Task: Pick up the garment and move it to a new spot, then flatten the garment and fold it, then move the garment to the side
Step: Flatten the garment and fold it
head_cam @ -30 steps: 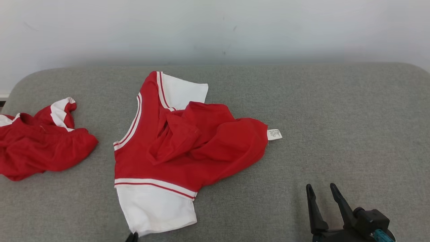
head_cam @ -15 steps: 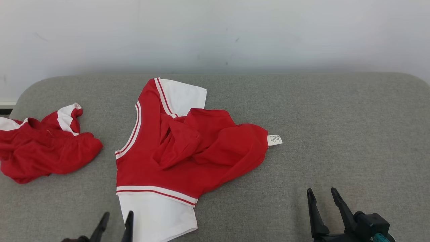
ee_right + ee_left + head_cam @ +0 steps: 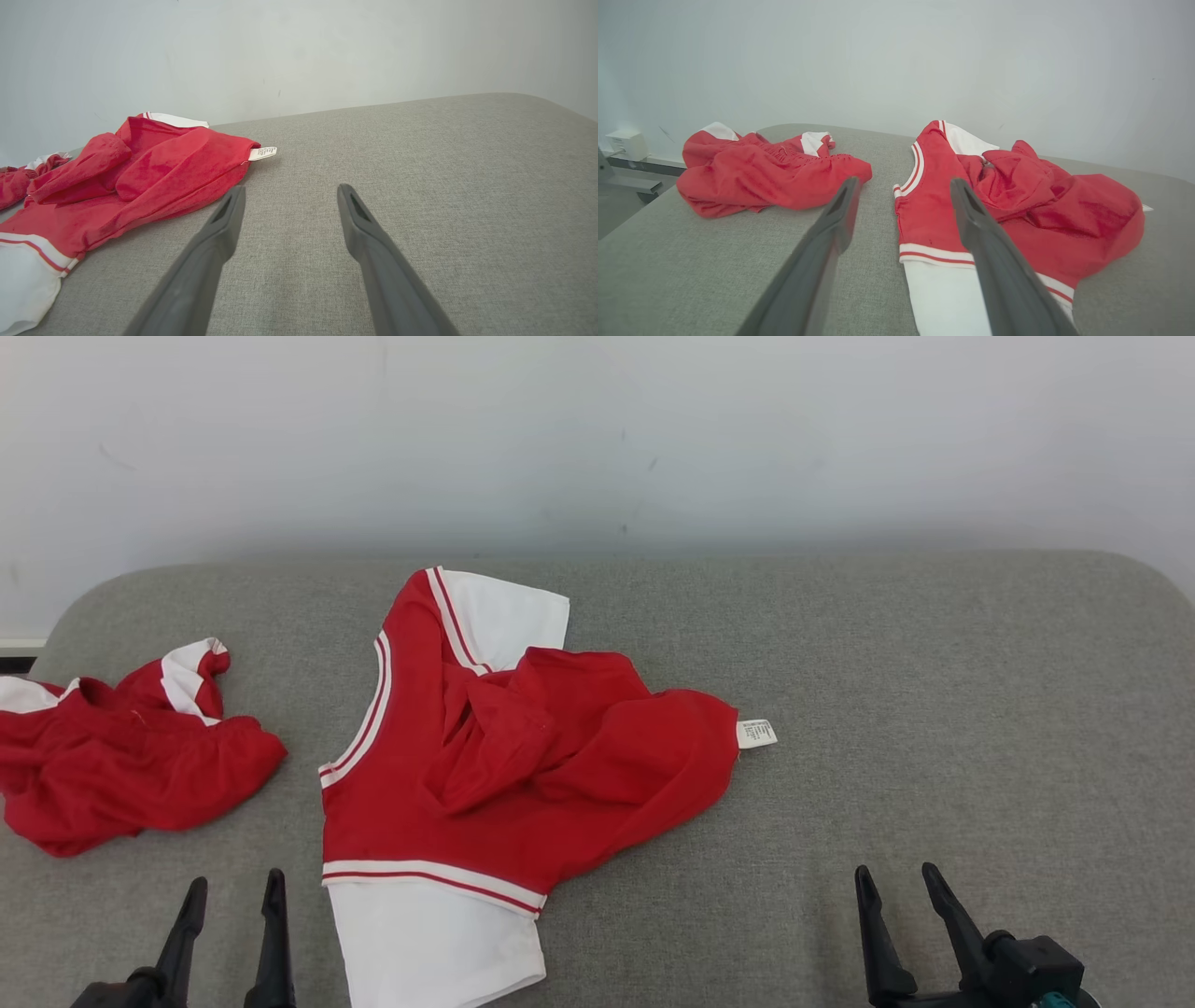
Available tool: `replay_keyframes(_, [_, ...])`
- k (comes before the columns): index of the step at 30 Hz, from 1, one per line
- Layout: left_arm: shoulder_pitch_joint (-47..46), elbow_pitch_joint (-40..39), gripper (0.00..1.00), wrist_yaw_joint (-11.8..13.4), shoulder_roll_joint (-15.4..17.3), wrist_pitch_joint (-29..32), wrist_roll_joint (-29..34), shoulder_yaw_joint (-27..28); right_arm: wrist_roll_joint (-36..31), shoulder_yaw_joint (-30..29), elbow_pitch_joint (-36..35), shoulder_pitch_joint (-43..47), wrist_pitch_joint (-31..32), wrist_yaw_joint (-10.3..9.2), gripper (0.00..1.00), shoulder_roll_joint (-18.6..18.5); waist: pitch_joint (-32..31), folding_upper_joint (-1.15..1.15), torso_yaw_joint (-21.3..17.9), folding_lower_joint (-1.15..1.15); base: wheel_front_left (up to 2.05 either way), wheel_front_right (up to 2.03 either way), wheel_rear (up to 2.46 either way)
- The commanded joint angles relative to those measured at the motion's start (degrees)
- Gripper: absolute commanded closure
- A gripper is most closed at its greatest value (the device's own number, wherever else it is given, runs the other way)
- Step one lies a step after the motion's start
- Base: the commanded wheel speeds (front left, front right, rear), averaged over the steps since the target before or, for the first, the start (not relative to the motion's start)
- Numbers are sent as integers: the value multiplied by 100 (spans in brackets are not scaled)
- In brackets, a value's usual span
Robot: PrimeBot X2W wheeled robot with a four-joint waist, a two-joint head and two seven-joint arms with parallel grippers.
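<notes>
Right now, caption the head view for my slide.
Crumpled red-and-white shirt on the grey padded surface, second red garment at left; left gripper and right gripper open, empty.

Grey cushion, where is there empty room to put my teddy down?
The biggest bare patch of the grey cushion is on the right, bordered by the red shirt, its white tag, the wall and the right gripper. A narrow strip runs between that shirt and the crumpled red garment. The left side is crowded.

A grey fabric-covered table with rounded far corners spreads before me, and the plain white wall behind it carries a few small dark marks. Low on that wall to my left sits a small white box, just above a grey rail.
</notes>
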Motion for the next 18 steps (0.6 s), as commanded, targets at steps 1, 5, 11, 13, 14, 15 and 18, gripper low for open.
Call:
replay_keyframes(1, [80, -18, 0, 0, -43, -4, 69, 47, -28, -11, -21, 45, -2, 19, 0, -12, -16, 0, 10, 0, 0, 0, 0])
replay_keyframes(5, [163, 35, 0, -37, -83, -4, 359, 167, -60, 2, -44, 101, -2, 19, 0, -12, -74, 0, 43, 0, 0, 0, 0])
replay_keyframes(11, [246, 173, 0, -162, -226, -5, 602, 280, -90, 39, -28, 117, -2, 19, 0, -12, -130, 0, 82, 0, 0, 0, 0])
replay_keyframes(13, [235, 212, 0, -204, -283, -4, 615, 321, -74, 58, -12, 122, -2, 19, 0, -12, -148, 0, 92, 0, 0, 0, 0])
replay_keyframes(14, [229, 221, 0, -204, -299, -5, 644, 342, -63, 74, -6, 127, -2, 19, 0, -12, -155, 0, 95, 0, 0, 0, 0])
replay_keyframes(15, [229, 232, 0, -224, -314, -4, 674, 358, -57, 85, 5, 129, -2, 19, 0, -12, -164, 0, 98, 0, 0, 0, 0])
replay_keyframes(18, [238, 233, 0, -260, -380, -4, 742, 403, -46, 107, 33, 134, -2, 19, 0, -12, -191, 0, 104, 0, 0, 0, 0])
